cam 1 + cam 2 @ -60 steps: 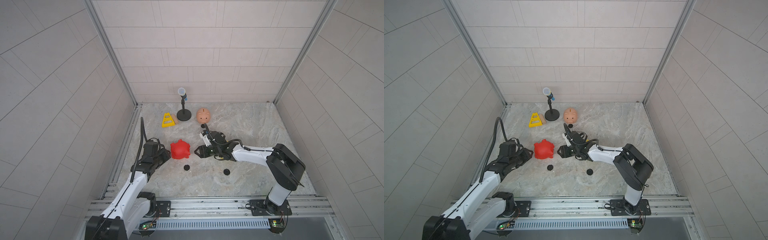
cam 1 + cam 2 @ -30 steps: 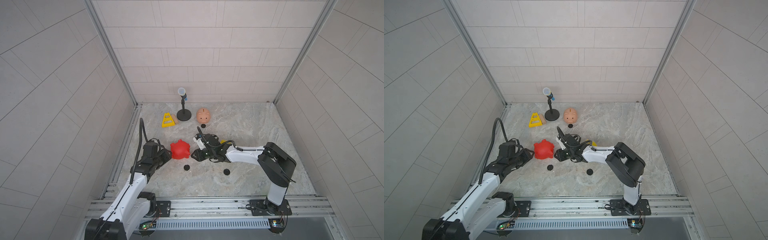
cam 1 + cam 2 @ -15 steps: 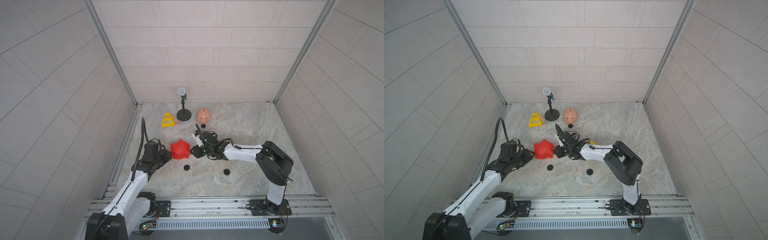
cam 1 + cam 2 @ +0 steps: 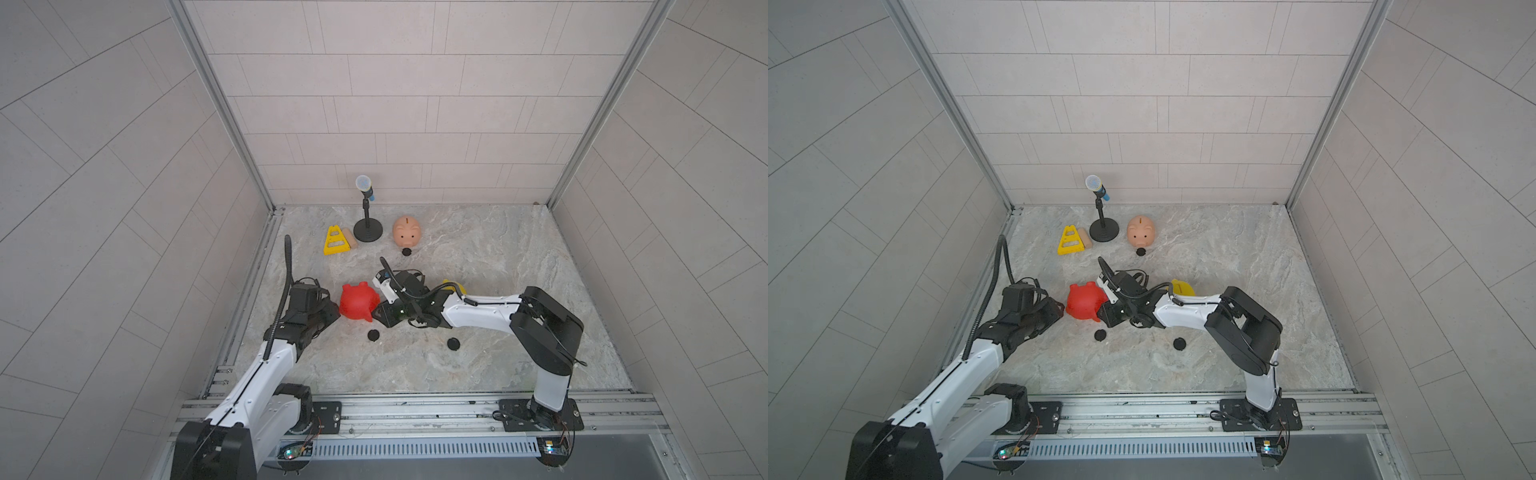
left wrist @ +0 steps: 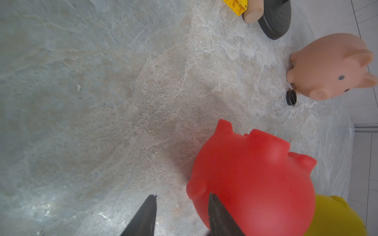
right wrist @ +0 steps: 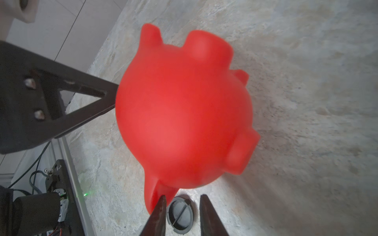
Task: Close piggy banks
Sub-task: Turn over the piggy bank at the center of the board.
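**Piggy-bank cell: contents at this moment**

1. Desk: marbled grey slab, filling the lower middle of both top views.
2. Left arm: enters from the lower left. The left claw stands at a narrow gap with only bare desk between its fingers. One finger's outer side lies against the red pig.
3. Right arm: enters from the lower right and reaches to frame centre. The right claw stands at a narrow gap and grips nothing. Its tips are just beside the red pig, with a plug lying flat beyond them.
4. Microphone stand: upright, upper centre.
5. Red pig: frame centre, on the desk between the two claws.
6. Peach pig: upright with its slot up, just right of the stand.
7. Yellow pig: right of centre, mostly hidden behind the right arm.
8. Yellow frame: left of the stand, with a wood block touching it.
9. Plugs, black and loose: one just below the peach pig, one below the red pig, and one to its right.
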{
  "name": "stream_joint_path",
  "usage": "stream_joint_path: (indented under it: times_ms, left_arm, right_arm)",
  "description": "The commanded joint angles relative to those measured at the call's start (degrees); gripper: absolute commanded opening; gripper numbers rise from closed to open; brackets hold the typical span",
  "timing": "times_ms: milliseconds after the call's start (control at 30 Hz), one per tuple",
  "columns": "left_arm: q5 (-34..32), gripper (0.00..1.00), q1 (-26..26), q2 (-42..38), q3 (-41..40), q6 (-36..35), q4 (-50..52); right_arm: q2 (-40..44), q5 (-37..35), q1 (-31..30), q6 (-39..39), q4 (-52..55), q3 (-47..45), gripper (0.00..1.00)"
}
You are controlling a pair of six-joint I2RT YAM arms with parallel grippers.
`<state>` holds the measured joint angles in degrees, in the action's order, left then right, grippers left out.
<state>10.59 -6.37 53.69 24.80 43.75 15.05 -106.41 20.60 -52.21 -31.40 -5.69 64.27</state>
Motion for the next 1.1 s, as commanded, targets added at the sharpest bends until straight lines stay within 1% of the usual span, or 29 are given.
stream_joint_path:
  times_ms: [0,200,333,467,533,633,800,833,933,1067]
  left_arm:
    - [-2.1,0.53,0.6,-0.4,0.4,-0.5,0.9]
    - [-2.1,0.63,0.7,-1.4,0.5,-0.3,1.3]
    - [-2.0,0.65,0.7,-2.0,0.9,-0.3,2.2]
    - [-0.5,0.65,0.7,-3.0,0.8,-0.2,2.2]
    - [1.0,0.65,0.7,-3.2,0.8,-0.1,1.6]
    - [2.6,0.65,0.7,-3.2,1.0,-0.3,1.5]
    - [4.4,0.65,0.7,-2.1,0.9,-0.2,0.3]
    - [4.7,0.65,0.7,-1.9,0.7,-0.1,-0.2]
    - [5.8,0.64,0.7,-1.2,0.4,0.1,-1.5]
    - [6.8,0.64,0.6,-0.2,0.6,0.2,-2.4]
  right_arm:
    - [0.2,4.2,-1.1,2.7,-1.0,0.6,0.30]
    - [1.5,8.6,-1.9,4.8,-3.3,-0.4,0.36]
    - [3.4,10.3,-1.9,6.5,-3.1,-1.0,0.36]
    - [7.5,7.6,-1.8,9.2,-1.7,-2.1,0.37]
    - [8.9,5.4,-1.2,9.6,-1.9,-2.9,0.41]
    - [9.5,4.6,1.0,7.6,-2.9,-3.5,0.48]
    - [8.8,5.8,6.2,0.5,-7.1,-4.1,0.64]
    - [8.2,6.1,7.0,-0.7,-7.5,-3.7,0.66]
    - [5.2,7.7,8.9,-2.9,-7.0,-0.6,0.69]
    - [0.6,9.5,10.1,-5.5,-8.2,2.8,0.70]
